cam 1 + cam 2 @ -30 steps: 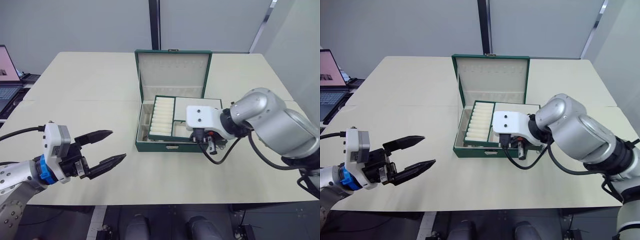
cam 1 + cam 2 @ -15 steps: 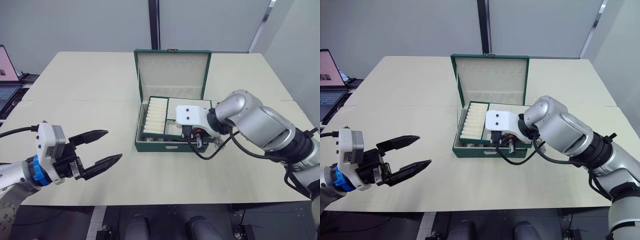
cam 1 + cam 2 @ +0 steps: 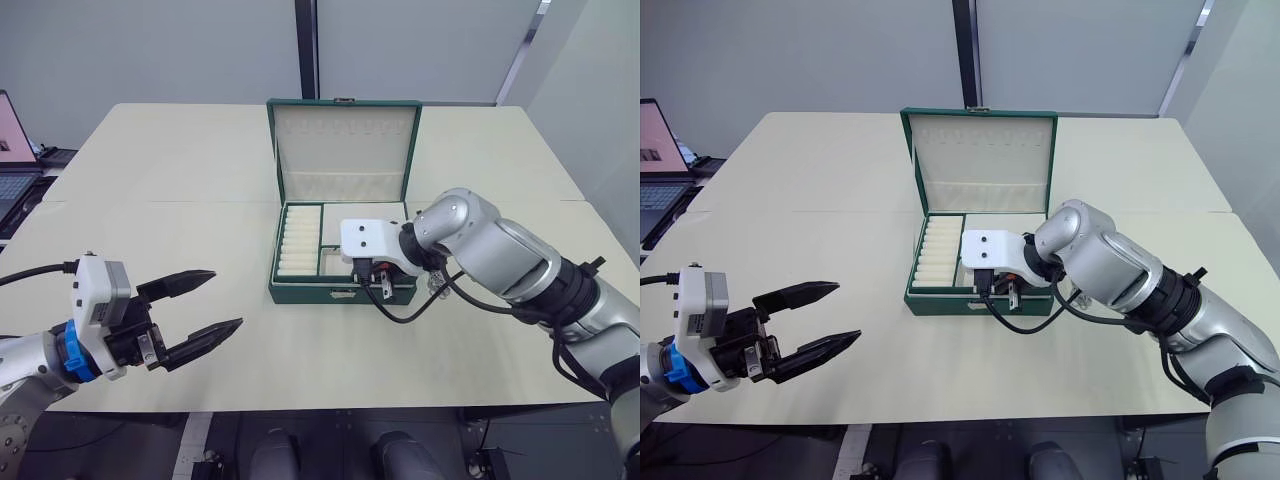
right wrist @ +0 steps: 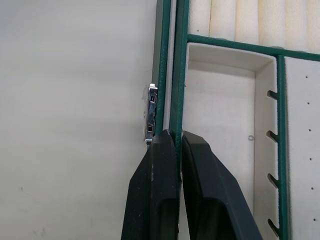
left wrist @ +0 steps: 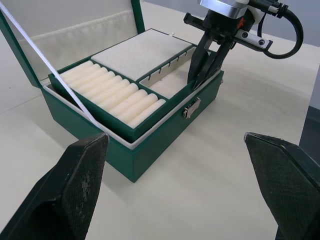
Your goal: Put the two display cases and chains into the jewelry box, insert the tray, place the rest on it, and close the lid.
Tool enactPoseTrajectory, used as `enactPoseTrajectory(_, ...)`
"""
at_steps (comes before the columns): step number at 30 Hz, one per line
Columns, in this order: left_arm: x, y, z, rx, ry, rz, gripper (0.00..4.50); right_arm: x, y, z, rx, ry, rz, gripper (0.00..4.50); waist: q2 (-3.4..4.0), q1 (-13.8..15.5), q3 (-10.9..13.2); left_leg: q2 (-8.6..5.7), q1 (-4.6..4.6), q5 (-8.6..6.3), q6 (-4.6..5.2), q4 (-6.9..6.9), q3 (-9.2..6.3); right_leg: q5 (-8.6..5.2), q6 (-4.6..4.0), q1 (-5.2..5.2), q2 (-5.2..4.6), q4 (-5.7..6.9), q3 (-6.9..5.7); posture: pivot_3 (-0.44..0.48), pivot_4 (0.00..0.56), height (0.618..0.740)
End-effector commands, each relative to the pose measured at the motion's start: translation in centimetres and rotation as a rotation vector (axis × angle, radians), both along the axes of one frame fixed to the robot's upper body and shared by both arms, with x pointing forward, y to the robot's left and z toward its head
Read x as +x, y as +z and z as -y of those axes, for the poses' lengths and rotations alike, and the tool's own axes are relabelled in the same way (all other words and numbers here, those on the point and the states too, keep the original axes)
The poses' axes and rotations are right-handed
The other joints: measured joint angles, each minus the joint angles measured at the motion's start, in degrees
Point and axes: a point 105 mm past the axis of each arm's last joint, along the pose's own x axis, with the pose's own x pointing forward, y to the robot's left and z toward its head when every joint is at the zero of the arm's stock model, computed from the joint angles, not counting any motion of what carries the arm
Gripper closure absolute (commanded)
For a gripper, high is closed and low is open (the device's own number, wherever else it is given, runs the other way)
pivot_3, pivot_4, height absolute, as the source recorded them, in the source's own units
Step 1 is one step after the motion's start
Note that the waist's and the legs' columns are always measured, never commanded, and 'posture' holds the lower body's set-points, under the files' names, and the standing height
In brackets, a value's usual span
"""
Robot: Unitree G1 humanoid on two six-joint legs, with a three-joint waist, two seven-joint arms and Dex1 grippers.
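Tray (image 3: 318, 238) now lies square in the jewelry box (image 3: 340, 215), slid left.
My right hand (image 5: 206, 67) stays clenched on its front rim; my left hand (image 3: 205, 305) hangs released over the counter (image 3: 200, 180).

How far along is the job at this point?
Tray sits in the box. Right gripper is shut on the tray's front edge by the latch; left gripper hangs open. Left: any remaining items and closing the upright lid.

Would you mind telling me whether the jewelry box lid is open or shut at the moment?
Open. The lid stands upright behind the jewelry box, showing its cream lining, with the tray exposed below.
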Motion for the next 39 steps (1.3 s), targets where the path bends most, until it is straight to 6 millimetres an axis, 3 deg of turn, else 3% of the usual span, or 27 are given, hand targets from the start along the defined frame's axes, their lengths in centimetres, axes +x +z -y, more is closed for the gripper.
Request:
enactPoseTrajectory(1, -0.2, 0.8, -0.2, 0.018, -0.001, 0.05, 0.0, -0.2, 1.0, -0.7, 0.022, 0.037, 0.042, 4.47, 0.0, 0.0, 0.0, 0.0, 0.0, 0.0, 0.0, 0.0, 0.0, 0.0, 0.0, 0.0, 0.0, 0.0, 0.0, 0.0, 0.15, 0.74)
enactPoseTrajectory(22, 0.1, 0.3, -0.6, 0.023, -0.015, 0.054, 0.0, 0.2, 0.7, -0.8, 0.056, 0.005, 0.033, 4.47, -0.02, 0.0, 0.0, 0.01, 0.0, 0.0, 0.0, -0.03, 0.0, 0.0, 0.0, -0.02, 0.0, 0.0, 0.01, 0.0, 0.15, 0.74)
enactPoseTrajectory(30, 0.1, 0.1, -0.8, 0.025, -0.021, 0.056, 0.0, 0.5, 1.7, -0.6, 0.088, -0.003, 0.039, 2.46, -0.03, 0.0, 0.0, 0.01, -0.01, 0.0, 0.0, -0.03, 0.0, 0.0, 0.0, -0.03, 0.0, 0.0, 0.0, 0.0, 0.15, 0.74)
enactPoseTrajectory(38, 0.3, 0.5, -0.9, 0.0, -0.018, 0.071, 0.0, 1.3, 4.3, -0.4, 0.247, -0.045, 0.051, 0.18, -0.06, 0.0, 0.0, 0.01, -0.02, 0.0, 0.0, -0.04, 0.0, 0.0, 0.0, -0.03, 0.0, 0.0, 0.0, 0.0, 0.15, 0.74)
enactPoseTrajectory(39, 0.3, 0.5, -0.9, -0.001, -0.018, 0.071, 0.0, 1.7, 4.5, -0.5, 0.295, -0.059, 0.051, 0.18, -0.1, 0.0, 0.0, 0.01, -0.02, 0.0, 0.0, -0.05, 0.01, 0.0, 0.0, -0.03, 0.0, 0.0, 0.0, 0.0, 0.15, 0.74)
